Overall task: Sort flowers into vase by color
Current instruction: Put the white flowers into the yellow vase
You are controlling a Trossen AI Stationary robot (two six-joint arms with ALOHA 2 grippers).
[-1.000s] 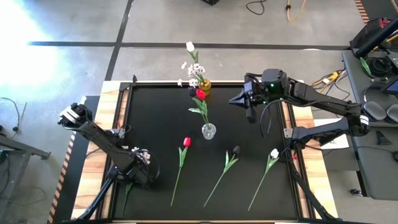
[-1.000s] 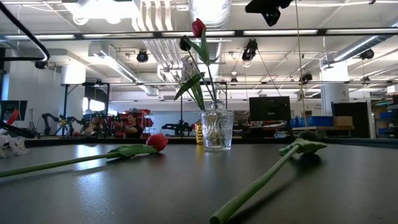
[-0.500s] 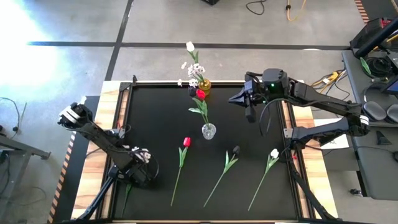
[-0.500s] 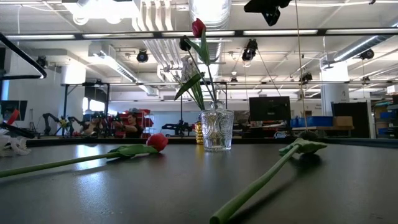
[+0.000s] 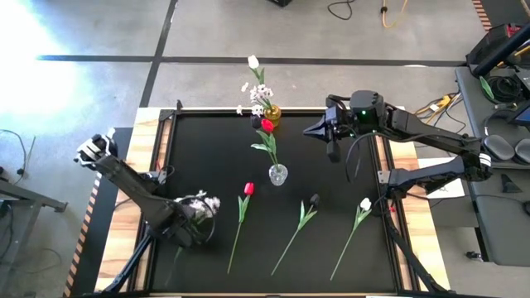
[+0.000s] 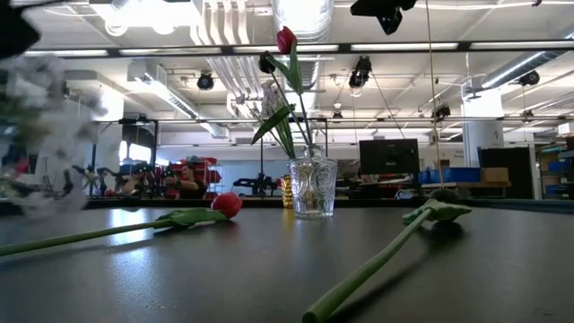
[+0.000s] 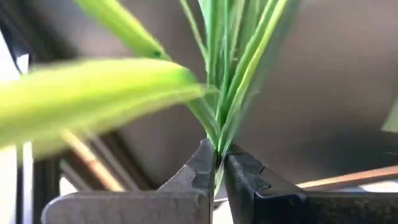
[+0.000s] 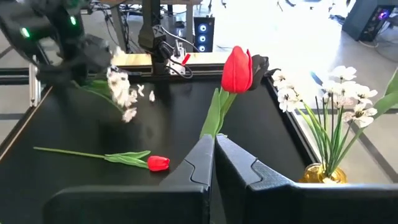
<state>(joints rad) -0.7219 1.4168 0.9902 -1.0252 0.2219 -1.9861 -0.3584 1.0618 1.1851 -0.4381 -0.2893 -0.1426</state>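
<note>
Left end effector (image 5: 189, 222) clenched on white blossom spray (image 5: 204, 203), which had just lifted off bench (image 5: 207, 157). Right end effector (image 8: 213, 163) hung closed, empty. Sorting continued.

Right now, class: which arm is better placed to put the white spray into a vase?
Left. The left gripper is shut on the spray by its stems. The right gripper hangs empty, shut, near the gold vase.

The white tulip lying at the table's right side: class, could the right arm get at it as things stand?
Probably yes. The white tulip lies alone on bare mat on the right arm's side. The right gripper is empty and shut, so it must open first. The left gripper is busy with the white spray.
</note>
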